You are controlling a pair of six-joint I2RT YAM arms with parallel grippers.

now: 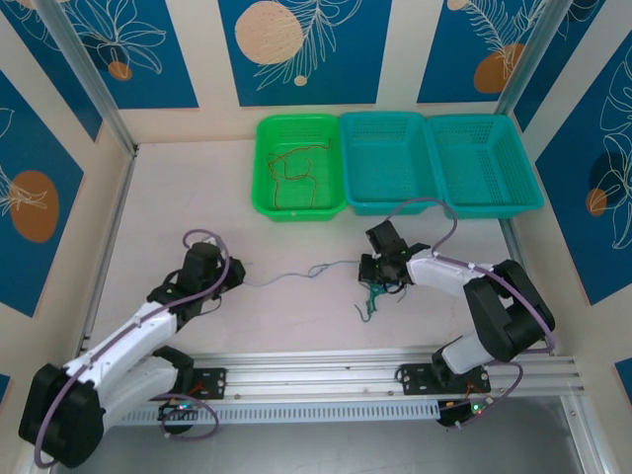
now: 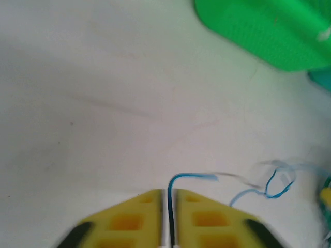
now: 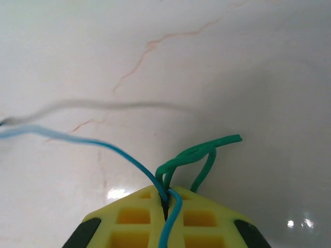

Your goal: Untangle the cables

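The left pincer point(image 1: 238, 271) is raised above the table point(image 1: 197, 197). In its wrist view the yellow fingers point(image 2: 134, 217) stand a narrow slit apart with the blue cable point(image 2: 191, 176) running through the slit. Whether they pinch it or only flank it, I cannot tell.

From the left pincer's tip the blue cable curves off to its right and passes a small looped snarl point(image 2: 276, 183). In the top view it crosses the table toward the right pincer point(image 1: 378, 276).

The right pincer is clenched. In its wrist view the green cable point(image 3: 207, 150) bends in a doubled loop just ahead of the tips and goes down into the closed seam, so that is what it grasps. The blue cable comes in from the pincer's left, meets the same seam and drapes back over a finger point(image 3: 207, 222). From above, the rest of the green cable lies bunched on the table at the near side of this pincer.

Three containers stand in a row, touching, well beyond both pincers. The green basket point(image 1: 263, 158) is ahead and to the right of the left pincer, ahead and to the left of the right one. It holds the red-brown cables point(image 1: 284, 168), loosely coiled on its floor. A first teal basket point(image 1: 385, 158) sits straight beyond the right pincer, and a second teal basket point(image 1: 484, 158) is further to its right.
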